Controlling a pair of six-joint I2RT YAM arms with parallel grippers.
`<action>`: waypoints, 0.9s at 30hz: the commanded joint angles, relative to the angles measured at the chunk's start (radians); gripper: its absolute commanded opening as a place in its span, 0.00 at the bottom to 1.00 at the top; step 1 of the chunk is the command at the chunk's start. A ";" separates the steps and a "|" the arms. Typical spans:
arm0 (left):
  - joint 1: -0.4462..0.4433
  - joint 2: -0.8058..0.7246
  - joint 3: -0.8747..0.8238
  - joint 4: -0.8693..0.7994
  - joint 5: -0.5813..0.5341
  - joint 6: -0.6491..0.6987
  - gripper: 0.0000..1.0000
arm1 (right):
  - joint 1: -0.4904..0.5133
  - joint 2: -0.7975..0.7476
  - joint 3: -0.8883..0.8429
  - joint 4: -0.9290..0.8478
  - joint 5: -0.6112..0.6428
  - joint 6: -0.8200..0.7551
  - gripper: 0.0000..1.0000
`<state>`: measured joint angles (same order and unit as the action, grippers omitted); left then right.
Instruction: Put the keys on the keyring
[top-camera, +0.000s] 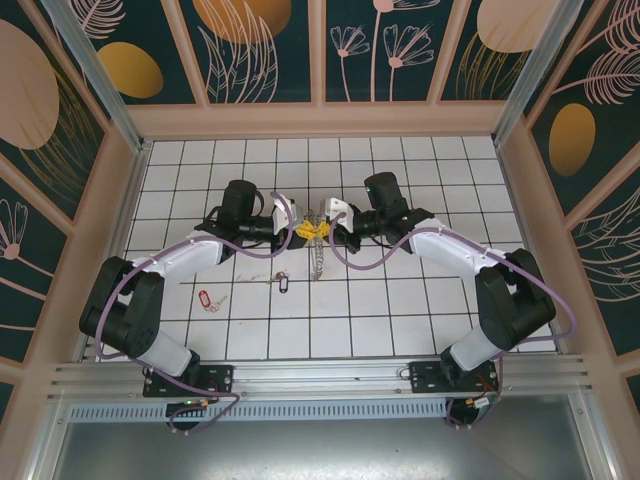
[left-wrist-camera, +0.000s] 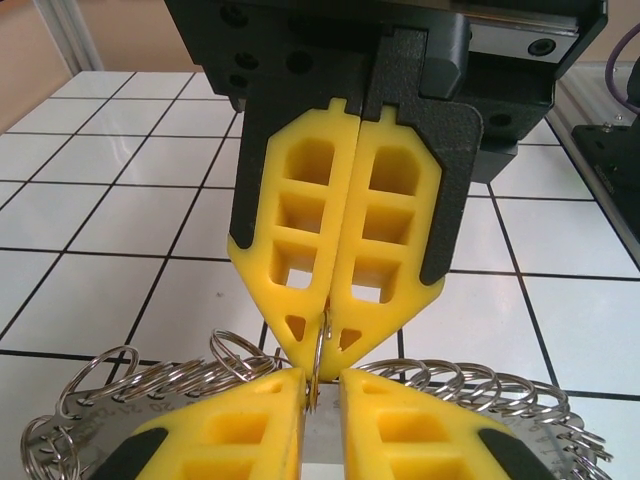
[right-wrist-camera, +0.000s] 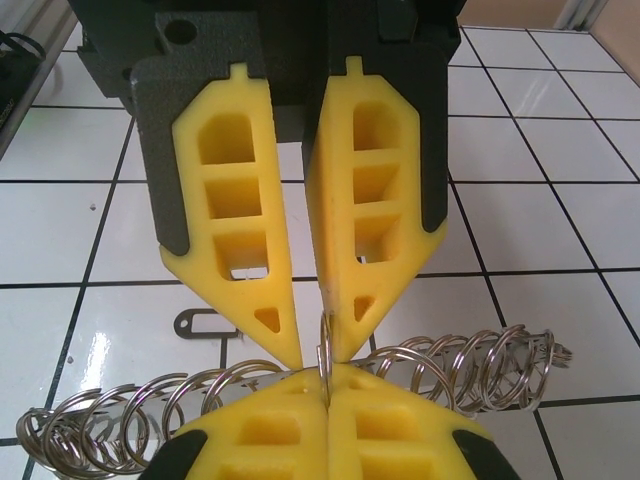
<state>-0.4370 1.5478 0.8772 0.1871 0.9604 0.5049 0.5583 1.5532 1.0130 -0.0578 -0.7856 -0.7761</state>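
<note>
Now I see the right gripper, but not the left, clamped on the keyring (top-camera: 318, 255); near it, two keys (top-camera: 281, 283) lie on the worktop (top-camera: 400, 310).

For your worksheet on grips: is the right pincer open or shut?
Shut. The right pincer has its yellow fingers pressed together, pinching a metal ring.
</note>
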 joint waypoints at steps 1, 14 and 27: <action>-0.008 -0.005 0.001 0.070 0.051 -0.014 0.15 | 0.019 0.011 0.037 0.027 -0.034 -0.002 0.00; -0.008 -0.005 0.003 0.044 0.014 0.002 0.00 | 0.023 -0.007 0.037 0.046 -0.032 0.010 0.03; 0.069 -0.038 -0.074 0.362 0.020 -0.255 0.00 | -0.005 -0.206 -0.144 0.216 0.077 0.119 0.26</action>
<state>-0.3973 1.5433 0.8154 0.3859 0.9543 0.3500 0.5568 1.4189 0.9108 0.0414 -0.7219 -0.7189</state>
